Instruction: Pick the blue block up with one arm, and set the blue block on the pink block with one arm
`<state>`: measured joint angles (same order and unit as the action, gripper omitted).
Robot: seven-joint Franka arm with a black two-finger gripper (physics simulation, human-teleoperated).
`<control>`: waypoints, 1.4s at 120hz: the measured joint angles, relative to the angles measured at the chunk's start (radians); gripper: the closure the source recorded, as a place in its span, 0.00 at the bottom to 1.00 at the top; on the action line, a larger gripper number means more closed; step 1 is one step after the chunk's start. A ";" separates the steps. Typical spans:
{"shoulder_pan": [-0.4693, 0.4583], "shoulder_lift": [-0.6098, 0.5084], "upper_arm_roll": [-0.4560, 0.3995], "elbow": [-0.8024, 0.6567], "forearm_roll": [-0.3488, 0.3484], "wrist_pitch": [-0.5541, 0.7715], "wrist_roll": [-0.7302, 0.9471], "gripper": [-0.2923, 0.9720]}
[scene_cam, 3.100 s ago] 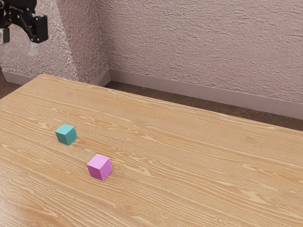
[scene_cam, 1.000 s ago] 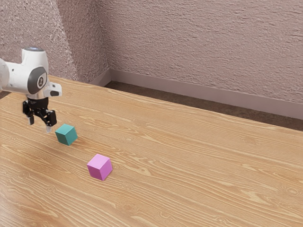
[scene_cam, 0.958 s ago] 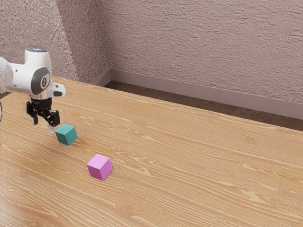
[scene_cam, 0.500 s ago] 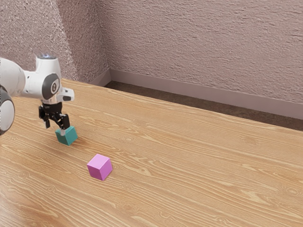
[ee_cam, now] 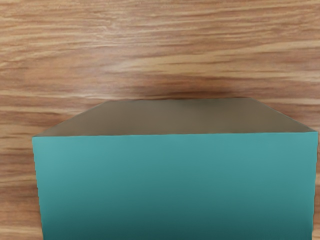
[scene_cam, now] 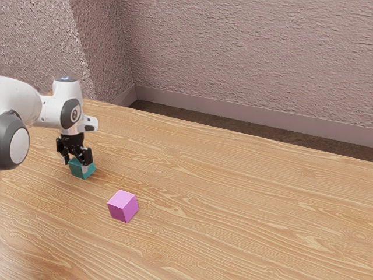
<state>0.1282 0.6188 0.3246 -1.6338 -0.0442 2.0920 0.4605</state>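
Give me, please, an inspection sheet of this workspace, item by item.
Surface: wooden table, flat, with the grain visible.
Job's things: blue block, teal in shade, on the table directly under the tool; pink block apart from it, nearer the camera, with nothing on top.
Clutter: nothing seen.
Grippers: tool lowered onto the blue block; whether it grips cannot be judged.
Cables: nothing seen.
Surroundings: textured wall, baseboard, dark floor.
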 joint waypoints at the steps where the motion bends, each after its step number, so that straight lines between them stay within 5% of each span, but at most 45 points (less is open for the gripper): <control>1: 0.001 0.001 -0.001 0.000 -0.001 0.000 0.000 0.27; 22: 0.010 0.018 -0.009 0.015 -0.016 0.001 0.001 0.46; 75: -0.046 -0.158 -0.001 -0.127 0.018 -0.007 -0.014 0.52; 92: -0.141 -0.276 0.056 -0.253 0.020 -0.007 -0.034 0.55; 125: -0.494 -0.430 0.295 -0.383 0.012 -0.008 -0.102 0.56; 168: -0.658 -0.487 0.327 -0.476 -0.014 -0.009 -0.232 0.56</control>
<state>-0.5300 0.1313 0.6517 -2.1100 -0.0581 2.0834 0.2282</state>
